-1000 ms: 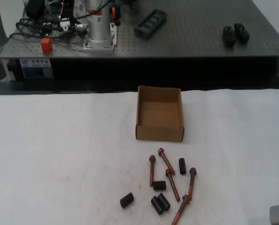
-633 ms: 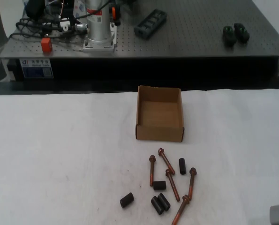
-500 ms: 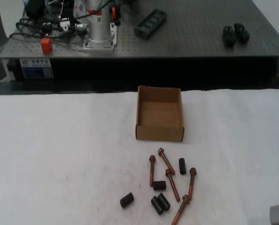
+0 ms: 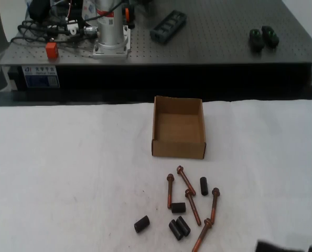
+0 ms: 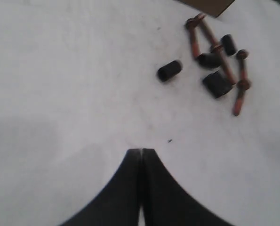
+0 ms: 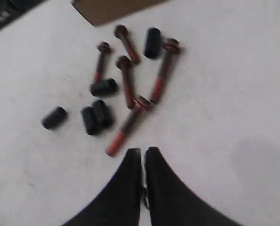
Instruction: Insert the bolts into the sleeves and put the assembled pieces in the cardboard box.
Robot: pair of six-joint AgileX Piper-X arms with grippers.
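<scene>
While left end effector [image 5: 140,157] and right end effector [image 6: 143,157] hang clenched (empty), bolts [image 6: 126,82], sleeves [image 6: 103,87] lie ahead; cardboard box [image 4: 179,148] beyond

White cloth [image 4: 66,173] fronts a perforated metal bench [image 4: 224,31], perhaps steel.

Cardboard box [image 5: 209,4] cut by the frame edge in both wrist views, only a corner showing; lowest bolt [image 4: 202,236] tip lost at the high view's near edge; dark shape [image 4: 281,245] there cropped, unidentifiable; paired sleeves [image 5: 217,84] blur into one block.
</scene>
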